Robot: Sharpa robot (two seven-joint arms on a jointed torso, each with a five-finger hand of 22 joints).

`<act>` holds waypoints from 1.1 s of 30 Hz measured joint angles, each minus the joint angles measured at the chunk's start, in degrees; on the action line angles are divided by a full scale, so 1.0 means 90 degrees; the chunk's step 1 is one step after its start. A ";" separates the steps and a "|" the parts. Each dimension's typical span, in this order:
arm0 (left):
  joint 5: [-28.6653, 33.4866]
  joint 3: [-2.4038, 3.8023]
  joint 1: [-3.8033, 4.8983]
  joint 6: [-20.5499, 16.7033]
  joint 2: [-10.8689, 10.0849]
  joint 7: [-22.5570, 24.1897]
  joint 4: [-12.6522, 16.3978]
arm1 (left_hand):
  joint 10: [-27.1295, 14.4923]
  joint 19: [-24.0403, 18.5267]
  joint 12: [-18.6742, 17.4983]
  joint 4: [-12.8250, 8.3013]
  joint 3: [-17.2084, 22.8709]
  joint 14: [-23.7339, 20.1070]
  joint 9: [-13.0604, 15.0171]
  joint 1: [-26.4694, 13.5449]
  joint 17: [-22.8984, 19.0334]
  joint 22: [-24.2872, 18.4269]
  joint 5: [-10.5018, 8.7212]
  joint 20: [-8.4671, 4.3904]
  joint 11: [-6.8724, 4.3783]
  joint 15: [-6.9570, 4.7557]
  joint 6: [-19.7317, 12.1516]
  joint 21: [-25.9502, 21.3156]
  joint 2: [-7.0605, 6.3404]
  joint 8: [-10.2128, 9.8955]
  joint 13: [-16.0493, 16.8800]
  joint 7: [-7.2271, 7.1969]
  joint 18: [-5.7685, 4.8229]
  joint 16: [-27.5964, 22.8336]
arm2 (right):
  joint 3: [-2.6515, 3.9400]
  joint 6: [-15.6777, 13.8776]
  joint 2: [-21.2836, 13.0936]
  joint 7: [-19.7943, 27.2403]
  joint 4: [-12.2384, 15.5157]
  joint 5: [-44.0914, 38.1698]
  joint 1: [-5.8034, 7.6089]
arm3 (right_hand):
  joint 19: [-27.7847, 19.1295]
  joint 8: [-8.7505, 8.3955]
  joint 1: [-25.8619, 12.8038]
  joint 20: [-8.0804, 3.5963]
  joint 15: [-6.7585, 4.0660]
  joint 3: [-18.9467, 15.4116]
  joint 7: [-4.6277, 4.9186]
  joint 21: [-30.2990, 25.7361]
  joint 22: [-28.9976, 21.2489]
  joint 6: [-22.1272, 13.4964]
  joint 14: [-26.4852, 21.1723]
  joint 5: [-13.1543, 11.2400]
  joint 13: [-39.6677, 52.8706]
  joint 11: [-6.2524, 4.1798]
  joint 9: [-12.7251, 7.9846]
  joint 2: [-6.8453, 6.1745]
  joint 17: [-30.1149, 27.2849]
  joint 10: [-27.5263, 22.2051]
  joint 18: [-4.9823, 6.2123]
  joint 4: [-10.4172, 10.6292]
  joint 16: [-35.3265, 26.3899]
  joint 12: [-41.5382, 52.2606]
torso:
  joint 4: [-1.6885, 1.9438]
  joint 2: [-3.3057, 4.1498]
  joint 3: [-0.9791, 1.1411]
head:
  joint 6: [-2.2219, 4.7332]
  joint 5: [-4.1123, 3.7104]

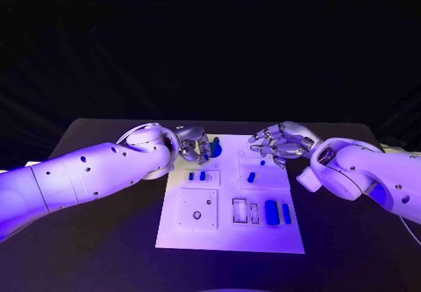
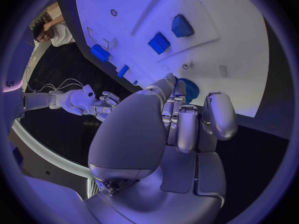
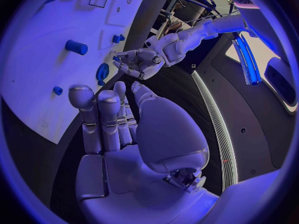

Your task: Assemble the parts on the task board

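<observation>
Black tabletop (image 1: 105, 243) carrying the white task board (image 1: 230, 234) at centre. Left hand (image 1: 191, 146), at the board's far left corner, holds a small blue piece (image 1: 215, 148) in its fingers (image 2: 187, 129). Right hand (image 1: 281, 143) hovers over the far right corner, fingers curled apart, holding nothing. Other blue parts (image 1: 272, 212) lie on the board.

My left arm: reaches in from the near left, hand (image 1: 193, 148) at the far left, fingers curled together. My right arm: from the right, hand (image 1: 281, 143) raised, fingers loosely bent, holding nothing.
</observation>
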 measured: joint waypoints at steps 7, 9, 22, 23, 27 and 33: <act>0.0052 0.0000 0.0001 0.0127 -0.0055 -0.0029 -0.0014 | 0.0023 0.0000 0.0000 0.0000 0.0000 0.0000 0.0000 -0.0042 -0.0001 0.0000 0.0000 0.0000 -0.0023 0.0000 0.0023 0.0000 -0.0042 0.0000 0.0000 -0.0023 0.0001 0.0000 | 0.0000 0.0004 0.0015 0.0000 -0.0007 0.0003 -0.0003 | 0.0000 0.0000 0.0000 0.0000 0.0000 0.0018 0.0000 0.0000 0.0000 0.0000 0.0000 0.0024 -0.0005 0.0000 -0.0001 0.0000 0.0000 0.0000 0.0000 0.0018 0.0000 0.0000 | 0.0001 0.0005 -0.0001 | -0.0018 0.0010; 0.0060 0.0000 0.0001 0.0163 -0.0078 -0.0030 -0.0014 | 0.0023 0.0000 -0.0024 0.0000 0.0036 0.0000 0.0000 -0.0074 -0.0006 0.0000 0.0000 0.0000 -0.0023 0.0000 0.0023 0.0000 -0.0074 0.0000 0.0001 -0.0023 0.0001 0.0000 | 0.0000 0.0006 0.0018 0.0000 -0.0008 0.0004 -0.0003 | 0.0000 0.0000 0.0000 0.0000 0.0000 0.0018 0.0000 0.0000 -0.0001 0.0000 0.0000 0.0025 -0.0005 0.0000 -0.0001 0.0000 -0.0001 0.0000 0.0000 0.0018 0.0000 0.0000 | -0.0002 0.0005 -0.0002 | -0.0020 0.0017; 0.0086 0.0001 -0.0001 0.0312 -0.0156 -0.0032 -0.0079 | 0.0068 0.0000 -0.0030 -0.0001 0.0036 0.0000 -0.0005 -0.0101 -0.0011 -0.0001 0.0000 0.0000 -0.0023 0.0000 0.0023 0.0000 -0.0047 -0.0001 0.0001 -0.0023 0.0010 0.0000 | 0.0000 0.0013 0.0044 -0.0001 -0.0012 0.0005 -0.0007 | 0.0000 0.0000 0.0000 0.0000 0.0000 0.0018 -0.0001 0.0000 -0.0001 0.0001 0.0000 0.0024 -0.0005 0.0000 -0.0002 0.0000 -0.0002 0.0000 0.0000 0.0018 0.0000 0.0000 | -0.0007 0.0006 0.0004 | -0.0034 0.0018; 0.0087 0.0003 -0.0001 0.0316 -0.0156 -0.0032 -0.0085 | 0.0068 0.0000 -0.0030 0.0000 0.0036 0.0000 -0.0006 -0.0101 -0.0011 -0.0001 0.0000 0.0000 -0.0023 0.0000 0.0022 0.0000 -0.0047 -0.0001 0.0001 -0.0023 0.0010 0.0000 | 0.0000 0.0014 0.0045 -0.0001 -0.0012 0.0005 -0.0007 | 0.0000 0.0000 0.0000 0.0000 0.0000 0.0018 -0.0001 0.0000 -0.0001 0.0001 0.0000 0.0024 -0.0005 0.0000 -0.0002 0.0000 -0.0002 0.0000 0.0000 0.0018 0.0000 0.0000 | -0.0007 0.0006 0.0004 | -0.0033 0.0018; 0.0091 0.0004 -0.0001 0.0330 -0.0153 -0.0031 -0.0100 | 0.0068 0.0000 -0.0030 -0.0001 0.0035 0.0000 -0.0010 -0.0101 -0.0010 -0.0002 0.0000 0.0000 -0.0023 0.0000 0.0067 0.0000 -0.0047 -0.0017 0.0001 -0.0023 0.0011 0.0000 | 0.0000 0.0015 0.0044 -0.0001 -0.0012 0.0006 -0.0008 | 0.0000 0.0000 0.0000 0.0000 0.0000 0.0018 -0.0001 0.0000 -0.0001 0.0001 0.0000 0.0024 -0.0005 0.0000 -0.0002 0.0000 -0.0002 0.0000 0.0000 0.0018 0.0000 0.0000 | -0.0009 0.0005 0.0004 | -0.0033 0.0009; 0.0099 0.0004 0.0000 0.0361 -0.0150 -0.0027 -0.0105 | 0.0068 0.0000 -0.0030 -0.0018 0.0053 0.0000 -0.0004 -0.0127 -0.0010 -0.0002 0.0000 0.0000 -0.0023 0.0000 0.0068 0.0000 -0.0074 -0.0017 0.0001 -0.0023 0.0012 0.0000 | 0.0000 0.0018 0.0040 -0.0001 -0.0012 0.0006 -0.0008 | 0.0000 0.0001 0.0000 0.0000 0.0000 0.0018 -0.0001 0.0000 -0.0002 0.0001 0.0000 0.0024 -0.0005 0.0000 -0.0002 0.0000 -0.0002 0.0000 0.0000 0.0018 0.0000 0.0000 | -0.0003 0.0005 0.0004 | -0.0042 0.0004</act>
